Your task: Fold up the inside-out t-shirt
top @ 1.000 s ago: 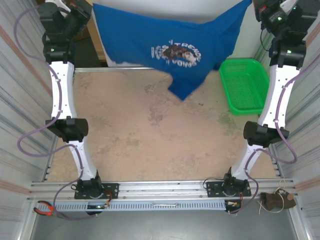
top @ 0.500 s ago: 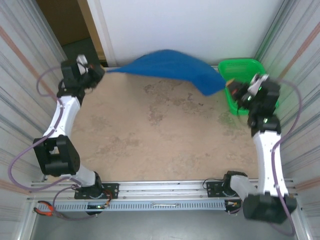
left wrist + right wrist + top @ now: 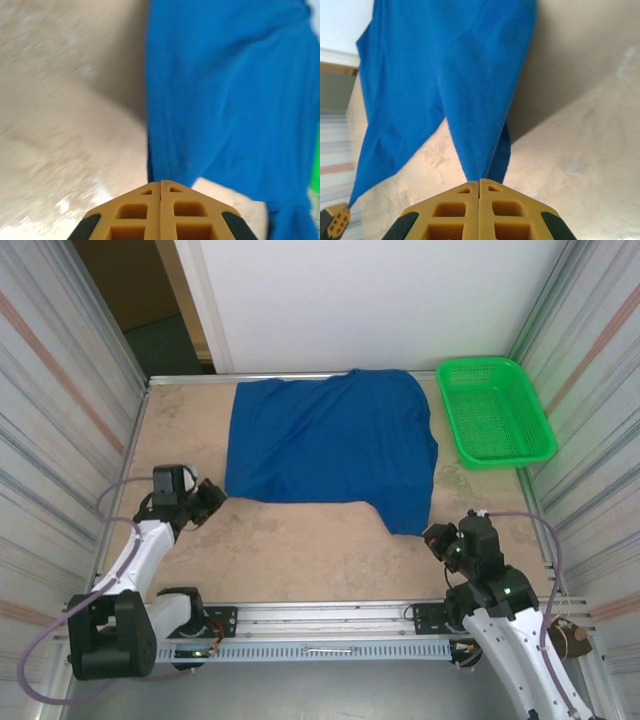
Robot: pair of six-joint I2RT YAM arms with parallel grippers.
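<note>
T-shirt (image 3: 330, 445), aloft a second ago, now is being laid flat on the table (image 3: 300, 555), my left claw (image 3: 214, 496) and right claw (image 3: 433, 538) clamped on its near corners, ready to fold.

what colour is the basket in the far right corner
Bright green; the mesh basket shows best in the top external view.
</note>
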